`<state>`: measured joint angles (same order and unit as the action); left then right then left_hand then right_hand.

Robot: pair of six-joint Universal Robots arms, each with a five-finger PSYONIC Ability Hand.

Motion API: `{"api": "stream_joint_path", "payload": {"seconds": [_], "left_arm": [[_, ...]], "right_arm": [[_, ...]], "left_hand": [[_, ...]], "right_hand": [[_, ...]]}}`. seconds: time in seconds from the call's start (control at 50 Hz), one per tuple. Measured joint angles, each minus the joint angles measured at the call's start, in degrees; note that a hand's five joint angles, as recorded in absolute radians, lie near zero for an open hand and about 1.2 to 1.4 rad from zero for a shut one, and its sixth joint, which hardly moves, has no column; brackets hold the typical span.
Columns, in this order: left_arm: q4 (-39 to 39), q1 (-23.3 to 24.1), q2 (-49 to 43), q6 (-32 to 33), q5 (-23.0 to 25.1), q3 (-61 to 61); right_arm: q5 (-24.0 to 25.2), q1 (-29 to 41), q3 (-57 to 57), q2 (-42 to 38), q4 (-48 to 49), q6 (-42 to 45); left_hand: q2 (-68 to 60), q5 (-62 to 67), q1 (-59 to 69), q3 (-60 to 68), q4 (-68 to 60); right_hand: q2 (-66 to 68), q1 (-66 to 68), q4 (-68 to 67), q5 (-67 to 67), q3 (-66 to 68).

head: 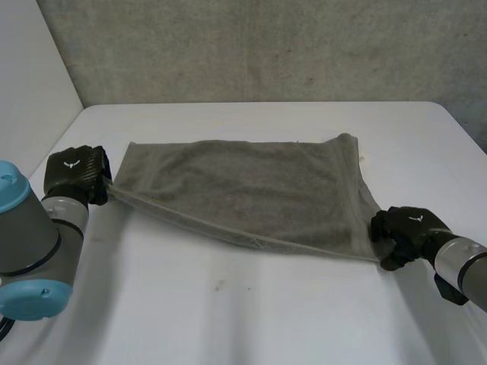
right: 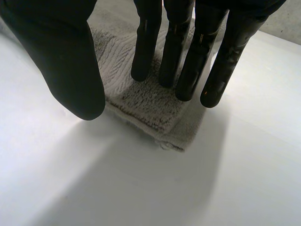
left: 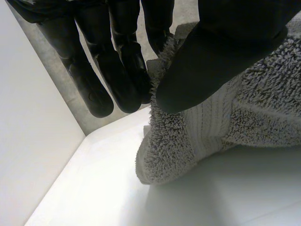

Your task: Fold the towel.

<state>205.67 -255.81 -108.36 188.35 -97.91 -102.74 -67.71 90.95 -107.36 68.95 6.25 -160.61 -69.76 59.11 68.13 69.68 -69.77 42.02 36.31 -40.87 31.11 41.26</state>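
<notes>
A grey towel (head: 243,186) lies folded double across the white table (head: 251,312), stretched between both hands. My left hand (head: 74,173) holds its near left corner. In the left wrist view the thumb (left: 221,52) pinches the towel (left: 211,127) against the fingers, and the corner hangs just above the table. My right hand (head: 407,228) is at the near right corner. In the right wrist view its fingers (right: 188,56) are straight and spread from the thumb, and the towel corner (right: 155,108) lies flat on the table under the fingertips.
A grey wall runs behind the table's far edge, and a white wall (head: 30,76) stands at the left. Bare table stretches in front of the towel and beyond its far edge.
</notes>
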Motion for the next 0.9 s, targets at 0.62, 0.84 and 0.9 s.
{"api": "stream_joint_path", "payload": {"seconds": [0.62, 0.84, 0.9], "left_arm": [[0.0, 0.1, -0.1, 0.0, 0.1, -0.4], [0.0, 0.1, -0.2, 0.1, 0.1, -0.4], [0.0, 0.1, -0.1, 0.1, 0.0, -0.4]], "right_arm": [[-0.3, -0.3, 0.1, -2.5, 3.9, 5.2], [-0.7, -1.0, 1.9, -3.6, 5.1, 5.0], [-0.9, -1.8, 1.8, -1.4, 5.3, 4.9]], "left_hand": [[0.0, 0.0, 0.0, 0.0, 0.0], [0.1, 0.0, 0.0, 0.0, 0.1], [0.1, 0.0, 0.0, 0.0, 0.1]], "right_hand": [[8.2, 6.7, -9.2, 7.3, 8.8], [25.6, 19.5, -27.4, 24.5, 26.5], [25.6, 19.5, -27.4, 24.6, 26.5]]}}
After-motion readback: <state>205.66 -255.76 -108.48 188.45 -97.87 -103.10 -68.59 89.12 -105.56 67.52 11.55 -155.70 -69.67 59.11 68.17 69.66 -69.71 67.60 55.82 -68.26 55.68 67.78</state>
